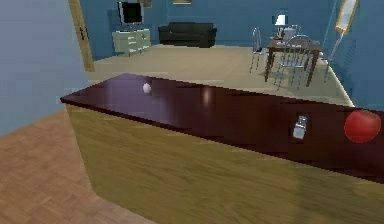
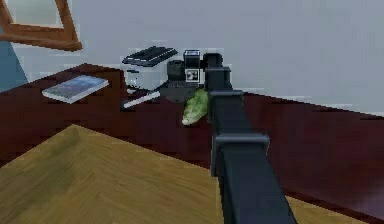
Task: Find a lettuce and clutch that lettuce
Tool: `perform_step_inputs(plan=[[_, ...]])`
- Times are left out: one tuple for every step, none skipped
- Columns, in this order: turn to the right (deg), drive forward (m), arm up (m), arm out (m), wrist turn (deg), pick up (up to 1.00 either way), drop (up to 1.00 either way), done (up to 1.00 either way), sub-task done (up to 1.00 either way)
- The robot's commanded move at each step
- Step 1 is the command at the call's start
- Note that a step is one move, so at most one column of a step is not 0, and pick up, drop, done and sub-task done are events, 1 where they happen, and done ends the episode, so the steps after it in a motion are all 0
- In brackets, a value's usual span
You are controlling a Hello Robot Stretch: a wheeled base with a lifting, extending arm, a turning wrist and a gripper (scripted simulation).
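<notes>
Lettuce [image 2: 196, 106] lies on the dark table [image 2: 330, 140], right against the left side of the arm [image 2: 240, 150].

In the forward view, the tabletop carries a small white ball [image 1: 147, 88] toward the left, a small shaker [image 1: 299, 128] further right and a red round fruit [image 1: 362, 125] at the right edge. In the room behind are a sofa [image 1: 188, 34] and a set of chairs [image 1: 290, 58]. In the arm side view, a book [image 2: 75, 88] lies at the left, then a toaster [image 2: 150, 62] with a thin utensil [image 2: 140, 98] in front of it. Next comes the pincer [image 2: 180, 80], with the green lettuce just below it on the table. I cannot tell whether the pincer holds anything, or how it is set.
</notes>
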Motion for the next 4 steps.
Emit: perform_step_inputs(plan=[[0.0,0.0,0.0,0.0,45.0,0.0,0.0,0.0,0.0],[0.0,0.0,0.0,0.0,3.0,0.0,0.0,0.0,0.0],[0.0,0.0,-0.1,0.0,0.0,0.0,0.0,0.0,0.0],[0.0,0.0,0.0,0.0,0.0,1.0,0.0,0.0,0.0]])
